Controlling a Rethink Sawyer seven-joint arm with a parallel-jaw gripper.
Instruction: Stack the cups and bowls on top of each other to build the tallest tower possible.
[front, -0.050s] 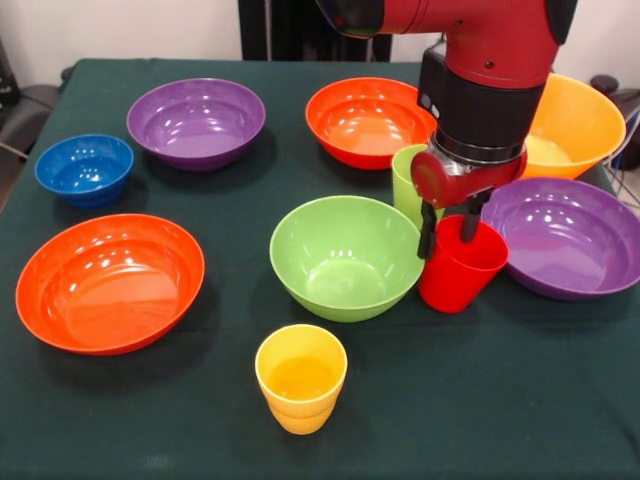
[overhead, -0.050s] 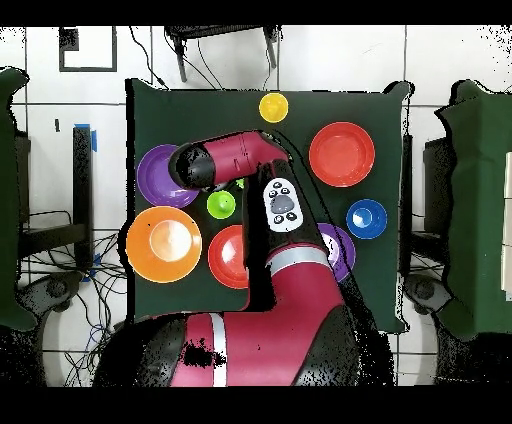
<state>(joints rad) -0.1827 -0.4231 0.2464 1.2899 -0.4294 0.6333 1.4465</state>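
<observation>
Nothing is stacked: every piece stands apart on the dark green desk (front, -0.050s: 560, 400), all upright with mouths up.

Three cups, one of each colour. Nearest in the front view is the yellow cup (front, -0.050s: 301, 377), alone at the near middle. Farther back on the right stands the red cup (front, -0.050s: 460, 268), and just behind it the light green cup (front, -0.050s: 408, 183), partly hidden by the arm.

Seven bowls. Near left is a wide red-orange bowl (front, -0.050s: 108, 281); at the middle the light green bowl (front, -0.050s: 346, 256), just beside the red cup; to the right a purple bowl (front, -0.050s: 570, 236), close on the red cup's other side. Farther back lie the small blue bowl (front, -0.050s: 84, 168) at the left, a second purple bowl (front, -0.050s: 196, 122), a second red-orange bowl (front, -0.050s: 368, 120) and, at the far right, the large orange bowl (front, -0.050s: 580, 125) — half covered by the arm.

The gripper (front, -0.050s: 452, 232) comes down at the red cup's rim, its jaws straddling the wall — one finger outside, one inside the mouth; they are open, not clenched on it.

No brand, label or writing can be read on any piece.
</observation>
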